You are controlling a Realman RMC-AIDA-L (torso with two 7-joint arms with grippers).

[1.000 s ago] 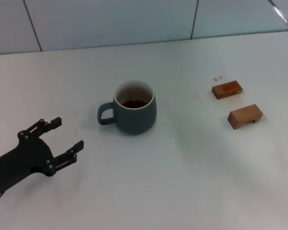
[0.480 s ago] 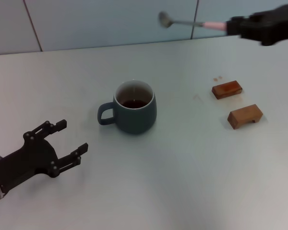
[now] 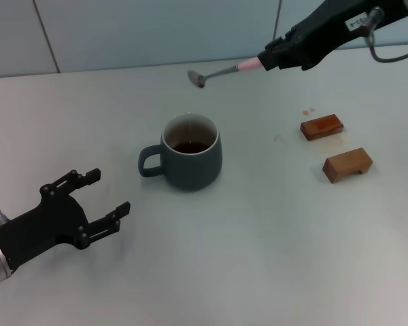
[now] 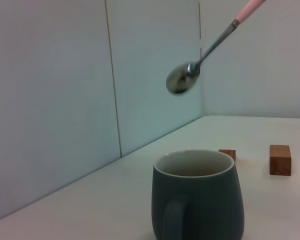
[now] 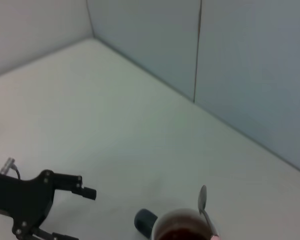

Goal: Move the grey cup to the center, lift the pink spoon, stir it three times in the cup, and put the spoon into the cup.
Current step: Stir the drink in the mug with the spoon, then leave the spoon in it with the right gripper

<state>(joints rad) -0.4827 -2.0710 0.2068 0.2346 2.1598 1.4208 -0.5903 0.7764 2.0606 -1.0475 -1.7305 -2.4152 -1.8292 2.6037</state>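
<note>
Lower and nearer now, the right gripper [image 3: 270, 58] clamps the slim pink-handled metal spoon [image 3: 221, 70], bowl angled toward the rounded blue-grey ceramic cup [image 3: 190, 152] mid-table for stirring; the left gripper [image 3: 95, 200] rests wide open.

left hand [image 3: 103, 193] spread (low, idle) | right hand [image 3: 270, 58] clamped, raised

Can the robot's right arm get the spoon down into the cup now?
Probably yes. The right gripper holds the pink spoon in the air, just behind the grey cup. The cup's mouth is open, and nothing sits between them.
</note>
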